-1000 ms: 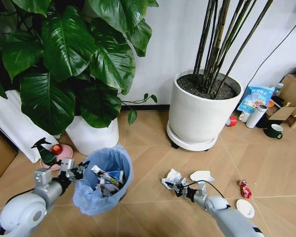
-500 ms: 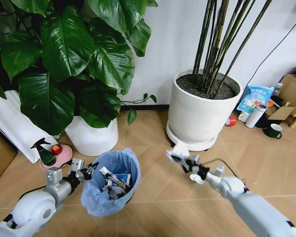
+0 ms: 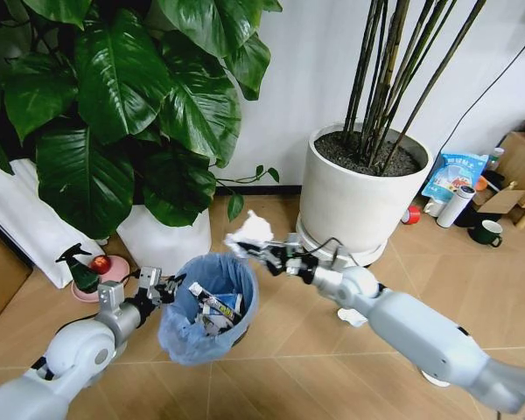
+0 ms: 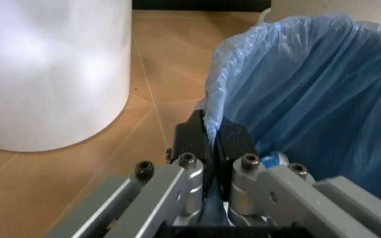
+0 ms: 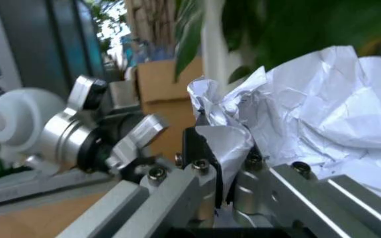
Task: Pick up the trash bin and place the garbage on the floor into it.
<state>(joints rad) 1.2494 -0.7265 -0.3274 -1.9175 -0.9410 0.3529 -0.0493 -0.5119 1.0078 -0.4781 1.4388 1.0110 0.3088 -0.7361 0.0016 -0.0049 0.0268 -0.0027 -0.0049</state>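
Note:
The trash bin, lined with a crinkled light-blue bag, stands on the floor with my left gripper shut on its near-left rim. In the left wrist view the fingers pinch the bag's edge. Inside the bin lie a blue-white box and other litter. My right gripper is shut on a crumpled white paper wad, held just above the bin's far rim. The right wrist view shows the wad clamped between the fingers. More garbage lies on the floor: a white scrap and a white lid.
A large white pot with bamboo stalks stands behind the right arm. A second white pot with a leafy plant stands behind the bin. A green spray bottle is at the left. A mug and bottles are at the far right.
My right gripper has carried the paper wad up from the floor and leftward to above the bin. The left arm has shifted the bin slightly to the right.

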